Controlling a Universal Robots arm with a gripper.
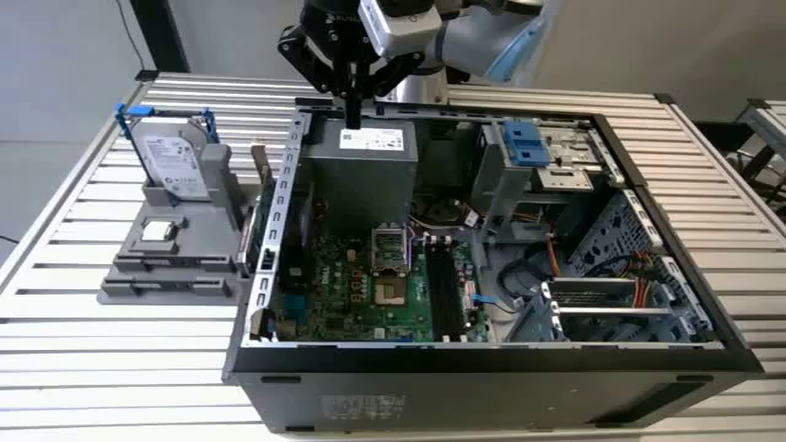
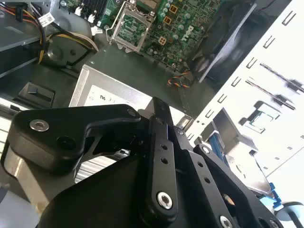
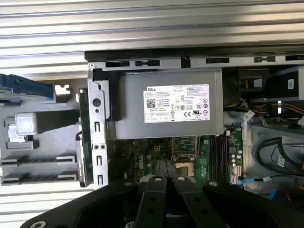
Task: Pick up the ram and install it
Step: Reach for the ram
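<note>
Hidden or unclear: you are getting the ram (image 1: 258,198) edge-on, as a thin dark strip in a long narrow holder at the near end of the grey stand (image 1: 184,249), on the exterior view's left. Its chips and label are not resolving. In the first wrist view the same strip (image 3: 82,142) is running toward the perforated case wall, clear of the black body of the hand (image 3: 166,178).

Long axis: it is lying across the line of that case wall, left to right in the exterior view. As far as you can tell, the stick is standing on one long edge.

Your hand (image 1: 353,118) is hovering over the far corner of the case, above the power supply (image 1: 363,170), well apart from the ram. Its fingers are pressed together with nothing between them; the second wrist view is showing the hand (image 2: 159,111) the same way.

The memory slots (image 1: 440,295) are reading as dark bars, and you cannot tell whether any is filled. The stand is sitting on the slatted counter (image 1: 98,350).
</note>
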